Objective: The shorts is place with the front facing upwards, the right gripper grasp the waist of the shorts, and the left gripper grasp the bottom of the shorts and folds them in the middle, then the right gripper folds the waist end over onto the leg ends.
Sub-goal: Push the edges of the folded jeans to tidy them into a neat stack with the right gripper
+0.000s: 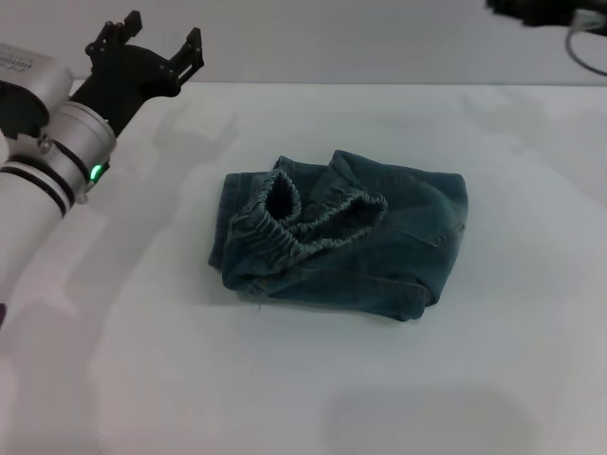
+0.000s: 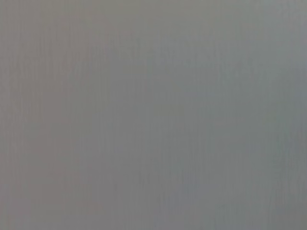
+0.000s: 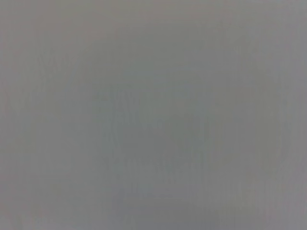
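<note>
Surface: white table (image 1: 313,379), filling the head view from the near edge to a pale wall at the back.
Shorts: blue denim shorts (image 1: 379,251) lie at the table's middle, folded into a compact, roughly rectangular bundle.
Waist end: the ruffled elastic waist end (image 1: 308,220) sits on top of the bundle, toward its left side, bunched and standing partly open as a loop.
Leg ends: hems cannot be told apart from the folded layers.
Left gripper: black pronged left gripper (image 1: 145,47) hangs above the table's far left corner, well apart from the shorts; prongs spread wide, holding nothing. A green light shows on its wrist.
Right gripper: only a dark fragment and a grey cable show at the far right top edge; state of its fingers cannot be told.
Wrist views: both show only a plain grey field.
</note>
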